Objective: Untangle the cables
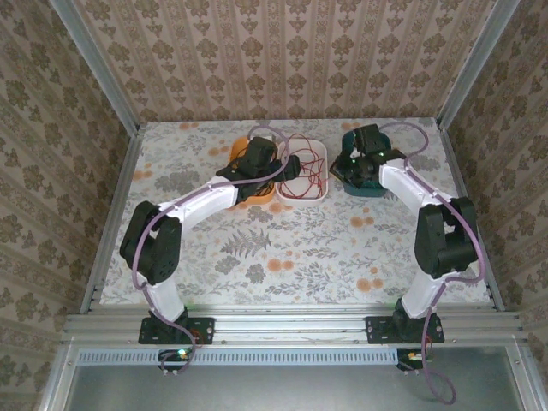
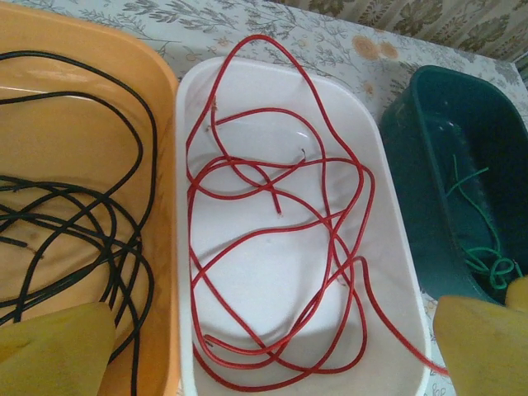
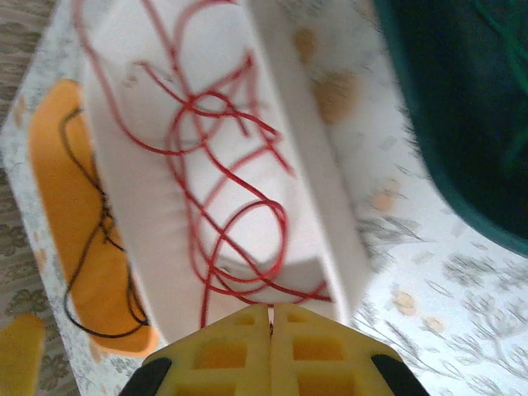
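Patterned wallpaper is enclosing a floral table (image 1: 257, 257), and three trays are sitting in a row at its far middle: an orange tray (image 2: 82, 140) on the left, a white tray (image 2: 177, 165) in the centre and a dark green tray (image 2: 429, 165) on the right. They are standing just beside each other. The cables are lying sorted by colour. The black cable (image 2: 82, 216) is looping loosely inside the orange tray, and the green cable (image 2: 492, 266) is bunching in a small knot at the near end of the dark green tray. The red cable (image 2: 272, 191) is sprawling in wide overlapping loops across the white tray, with one strand trailing over that tray's near right rim up to the right fingers. The left fingers (image 2: 58, 351) are standing wide apart, hanging over the near ends of the orange and white trays and holding nothing. The right fingers (image 3: 223, 355) are pressing together near the white tray's right side, and a thin sliver of the red cable is showing in the seam between them.
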`<state>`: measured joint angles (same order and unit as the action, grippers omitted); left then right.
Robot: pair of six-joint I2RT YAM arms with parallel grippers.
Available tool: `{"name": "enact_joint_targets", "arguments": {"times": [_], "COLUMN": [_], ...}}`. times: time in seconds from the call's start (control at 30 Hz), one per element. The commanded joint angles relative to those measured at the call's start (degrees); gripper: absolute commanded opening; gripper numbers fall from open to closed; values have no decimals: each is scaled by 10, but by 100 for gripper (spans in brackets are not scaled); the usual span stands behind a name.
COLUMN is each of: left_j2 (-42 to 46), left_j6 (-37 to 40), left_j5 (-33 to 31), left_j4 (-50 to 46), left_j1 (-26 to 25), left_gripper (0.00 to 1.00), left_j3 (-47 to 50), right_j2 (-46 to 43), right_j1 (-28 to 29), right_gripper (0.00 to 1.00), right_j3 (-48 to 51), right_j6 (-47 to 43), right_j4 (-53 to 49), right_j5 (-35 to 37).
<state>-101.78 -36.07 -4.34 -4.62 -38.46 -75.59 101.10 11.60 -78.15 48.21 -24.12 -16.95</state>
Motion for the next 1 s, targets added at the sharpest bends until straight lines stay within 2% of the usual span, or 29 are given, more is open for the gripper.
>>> {"name": "enact_joint_targets", "arguments": {"times": [0.0, 0.17, 0.4, 0.63, 0.67, 0.7, 0.77, 0.87, 0.97], "left_j2": [33, 64, 93, 115, 120, 127, 143, 171, 196], "left_j6": [-24, -42, -34, -33, -33, -33, -32, -19, 9], "left_j5": [-6, -32, -60, -89, -99, -110, -136, -178, -230], "left_j4": [-2, 10, -2, -20, -27, -32, -41, -50, -60], "left_j1": [11, 23, 34, 37, 39, 42, 48, 61, 73], "left_gripper": [100, 100, 100, 100, 100, 100, 100, 100, 100], "left_j3": [18, 52, 69, 77, 79, 83, 91, 107, 117], "right_j2": [42, 124, 257, 303, 297, 285, 246, 161, 92], "right_j1": [18, 51, 103, 126, 125, 124, 122, 121, 117], "right_gripper": [0, 0, 0, 0, 4, 21, 42, 58, 66], "right_j3": [-50, -144, -306, -362, -361, -358, -336, -285, -241], "right_j6": [-30, -70, -159, -205, -205, -202, -199, -208, -227], "right_j4": [-33, -63, -196, -254, -252, -246, -214, -145, -98], "right_j5": [25, 47, 100, 122, 122, 121, 128, 159, 194]}}
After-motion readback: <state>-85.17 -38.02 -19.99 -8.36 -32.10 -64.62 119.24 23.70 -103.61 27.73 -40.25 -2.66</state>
